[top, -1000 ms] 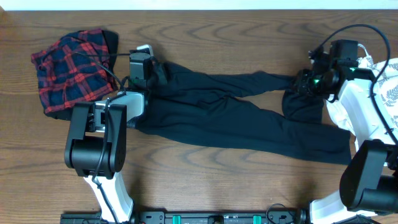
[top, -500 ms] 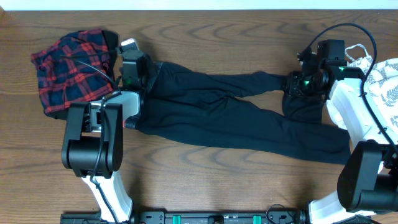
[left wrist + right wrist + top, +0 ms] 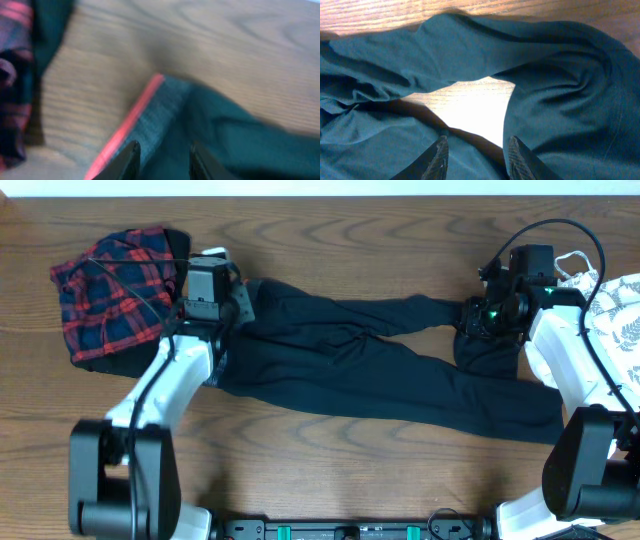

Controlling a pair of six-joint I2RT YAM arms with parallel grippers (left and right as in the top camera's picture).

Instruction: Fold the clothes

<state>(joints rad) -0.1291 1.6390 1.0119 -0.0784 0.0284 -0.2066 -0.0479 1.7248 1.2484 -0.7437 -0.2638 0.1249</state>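
Garment: black leggings (image 3: pixel 380 365) spread mid-bench, far leg doubled back, legs running right.
Waistband (image 3: pixel 145 120): grey, coral-edged, at the left end.
Hands: left hand (image 3: pixel 162 160) released over waistband; right hand (image 3: pixel 477 157) released over leg ends.
Around: plaid piece (image 3: pixel 105 295) far left; leaf-print top (image 3: pixel 620 320) at the right edge.

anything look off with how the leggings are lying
Yes: the black leggings are not flat. The far leg bunches and doubles back by the right end effector, leaving a wrinkled loop around bare table.
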